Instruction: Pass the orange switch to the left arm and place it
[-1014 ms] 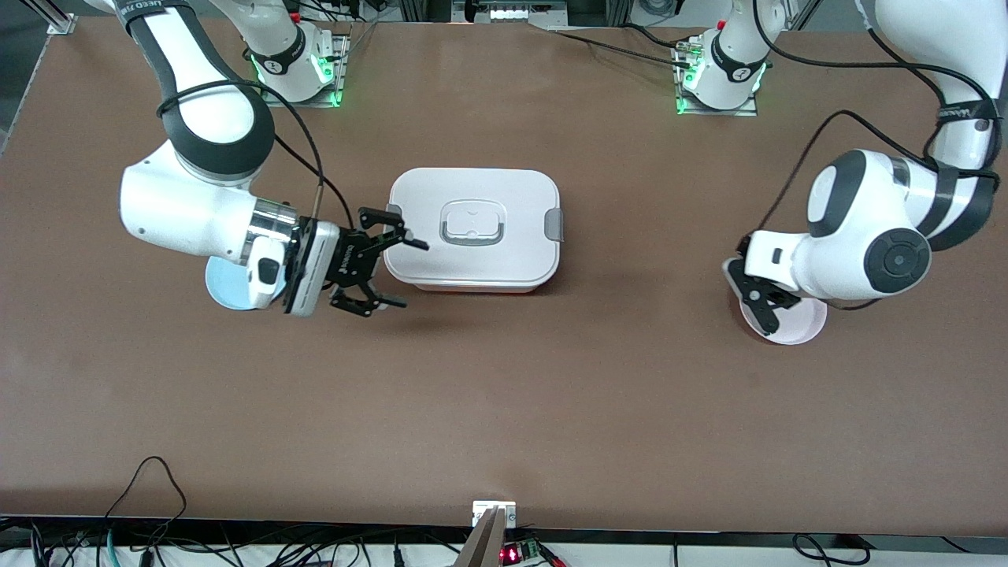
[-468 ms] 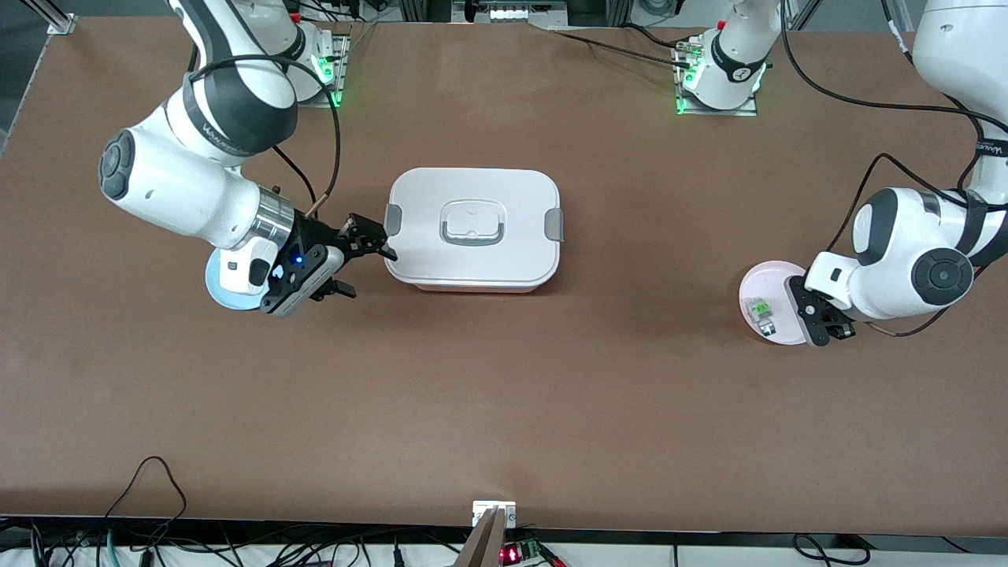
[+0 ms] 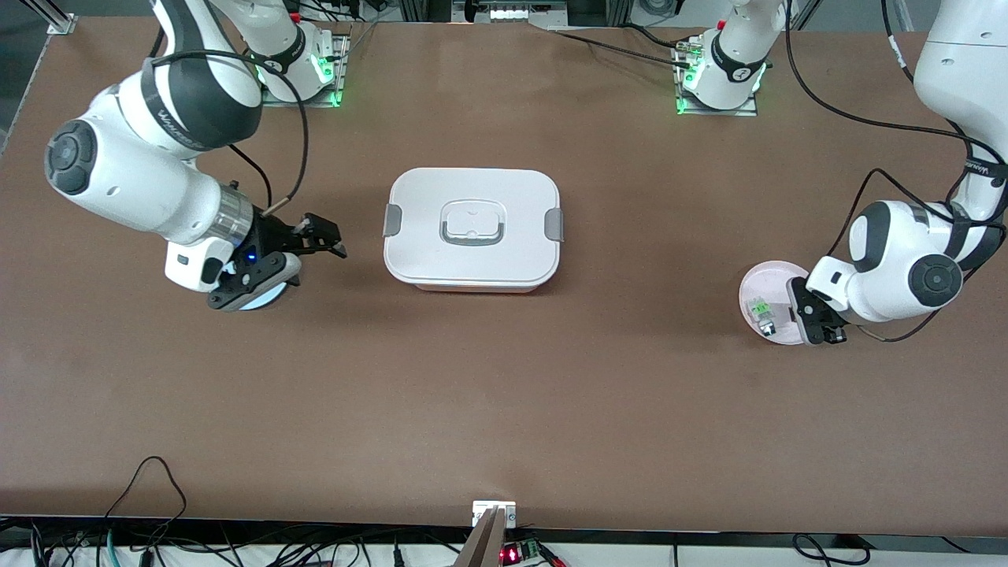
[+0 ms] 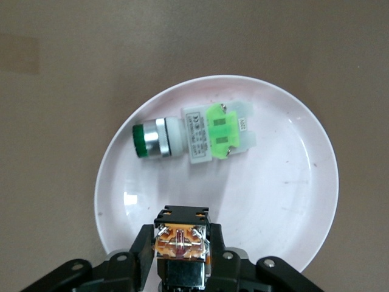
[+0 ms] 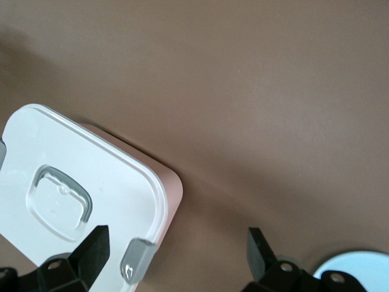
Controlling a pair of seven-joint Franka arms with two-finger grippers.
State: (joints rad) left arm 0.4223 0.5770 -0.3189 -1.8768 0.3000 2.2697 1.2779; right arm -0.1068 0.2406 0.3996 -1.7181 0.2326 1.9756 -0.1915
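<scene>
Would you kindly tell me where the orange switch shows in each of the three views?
Front view: hidden under the left pincer at the pink plate's edge.
Left wrist view: orange switch clamped in the left pincer, over the plate.
Right wrist view: not in it.
Shared landmark: the green-and-white component on the plate.

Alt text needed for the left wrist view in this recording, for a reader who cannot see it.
The left hand grips the orange switch over the rim of a white plate on the brown table. Also on the plate lies a clear-white component with green parts, apart from the switch.
</scene>
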